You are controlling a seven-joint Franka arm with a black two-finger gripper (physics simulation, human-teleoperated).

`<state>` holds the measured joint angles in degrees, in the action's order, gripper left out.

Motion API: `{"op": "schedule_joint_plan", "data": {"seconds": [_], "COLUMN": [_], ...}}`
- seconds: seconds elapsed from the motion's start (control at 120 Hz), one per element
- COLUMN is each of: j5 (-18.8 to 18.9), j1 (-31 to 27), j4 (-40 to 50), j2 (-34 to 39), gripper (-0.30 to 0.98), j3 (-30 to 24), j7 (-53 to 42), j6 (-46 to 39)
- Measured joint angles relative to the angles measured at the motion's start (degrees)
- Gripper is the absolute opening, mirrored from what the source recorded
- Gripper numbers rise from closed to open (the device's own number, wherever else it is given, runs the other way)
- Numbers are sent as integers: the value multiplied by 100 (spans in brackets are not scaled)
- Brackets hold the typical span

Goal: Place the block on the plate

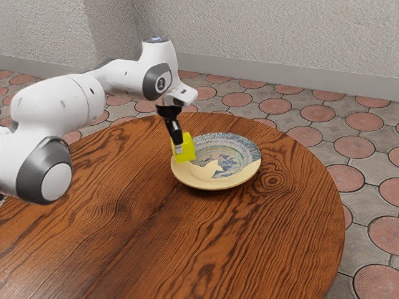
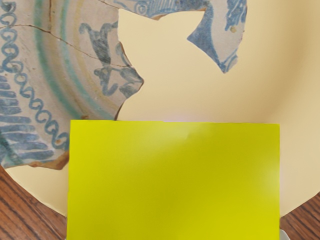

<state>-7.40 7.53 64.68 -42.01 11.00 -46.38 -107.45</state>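
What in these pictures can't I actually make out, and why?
Exterior view: far finger of the gripper, behind the block.
Exterior view: the block's underside, facing down, so contact with the plate is unclear.
Exterior view: base of the arm, cut off by the left edge.
Wrist view: part of the plate, covered by the block.

Looking slantwise down in the exterior view, from the arm's side and above the table [image 1: 124, 249], far enough back to take in the arm [image 1: 56, 99] from the frame's left edge and the wall [image 1: 280, 31] across the top. Facing down in the wrist view, from the arm's end, very close over block [image 1: 187, 149] and plate [image 1: 227, 180]. Overlapping on both and some table, around the exterior frame's centre.
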Motion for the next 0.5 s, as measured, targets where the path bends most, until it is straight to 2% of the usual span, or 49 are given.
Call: {"op": "schedule_joint_plan", "data": {"seconds": [0.5], "j5": [-1], "j1": [-8], "j4": [-458], "j2": [-508], "gripper": [19], "j3": [-58], "j7": [-20], "j6": [-156]}}
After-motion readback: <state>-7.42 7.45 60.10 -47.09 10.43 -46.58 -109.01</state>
